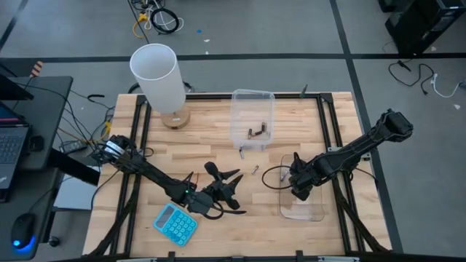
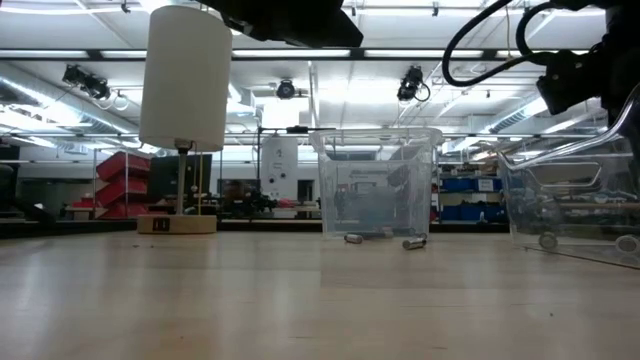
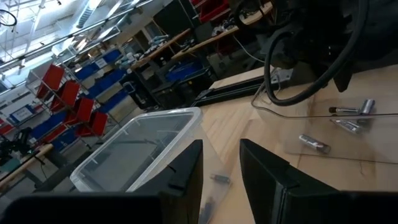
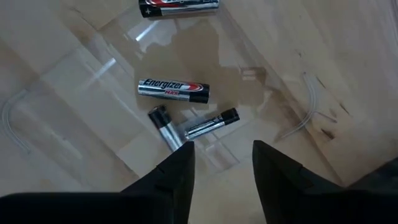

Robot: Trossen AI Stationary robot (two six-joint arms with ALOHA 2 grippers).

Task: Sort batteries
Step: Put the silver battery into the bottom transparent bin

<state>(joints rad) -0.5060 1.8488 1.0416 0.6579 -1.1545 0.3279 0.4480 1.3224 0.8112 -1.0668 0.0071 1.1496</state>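
- Clear plastic marks both bins: the right tub (image 1: pixel 302 191), near the surface's right side, holds silver-and-black Energizer batteries (image 4: pixel 173 89); the far tub (image 1: pixel 253 116) holds a few dark cells (image 1: pixel 256 132).
- The right gripper (image 4: pixel 221 165) hangs over the right tub, fingers spread apart with nothing between them; four cells lie below it in the tub.
- My judgement: this is a release. To do it well, lift straight up so the fingers clear the tub wall without nudging it.
- Two loose batteries (image 1: pixel 256 169) lie on the wooden surface (image 1: pixel 211 138) between the tubs, good next picks.
- The left gripper (image 3: pixel 221 180) waits near the blue calculator (image 1: pixel 175 223), fingers partly open and empty.
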